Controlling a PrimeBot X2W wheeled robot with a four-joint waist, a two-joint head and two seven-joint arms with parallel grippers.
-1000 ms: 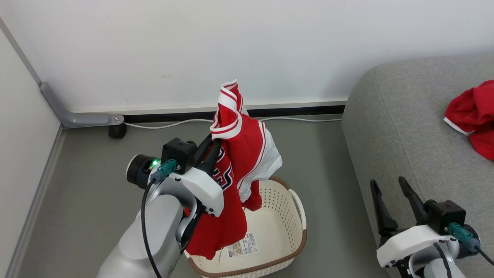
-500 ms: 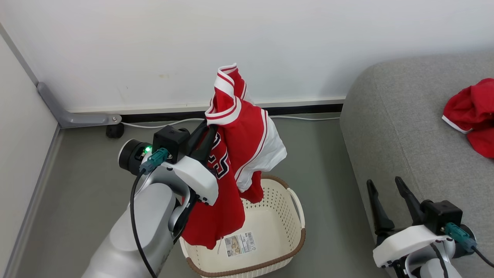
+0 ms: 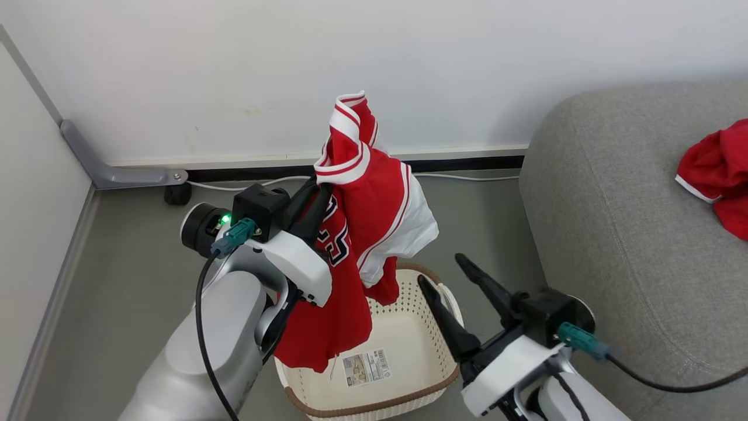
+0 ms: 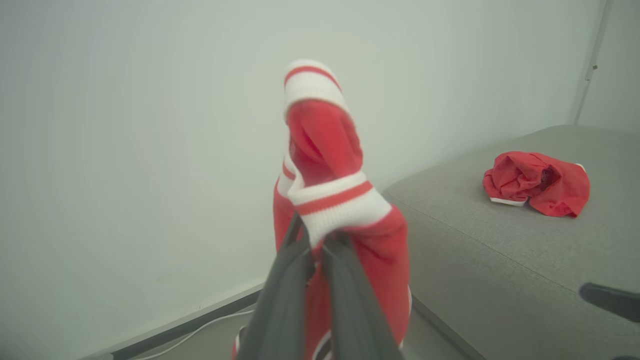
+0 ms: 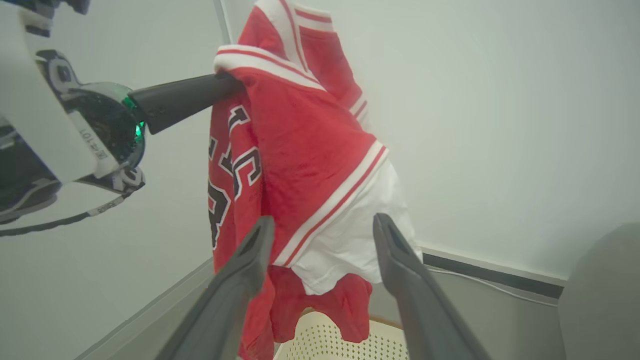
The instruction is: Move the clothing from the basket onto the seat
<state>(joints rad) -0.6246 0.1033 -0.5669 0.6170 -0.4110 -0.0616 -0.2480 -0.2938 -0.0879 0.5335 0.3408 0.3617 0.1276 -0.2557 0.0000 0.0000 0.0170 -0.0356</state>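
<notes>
Jersey [image 3: 374, 202] vertical, striped trim up, hem down over basket [image 3: 426, 333].

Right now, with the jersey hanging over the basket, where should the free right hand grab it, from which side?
Probably the jersey, at its white stripe-edged flap jutting out at mid-height, approached from the sofa side. The left hand pinches the striped trim up top, so that flap hangs free, facing the open right hand.

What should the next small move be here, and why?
Probably ease the open right gripper forward to pinch the hanging fold of the jersey. The left gripper is shut on its striped trim, holding it over the basket, and the right gripper points straight at the fabric. A second grip should help carry it to the sofa.
</notes>
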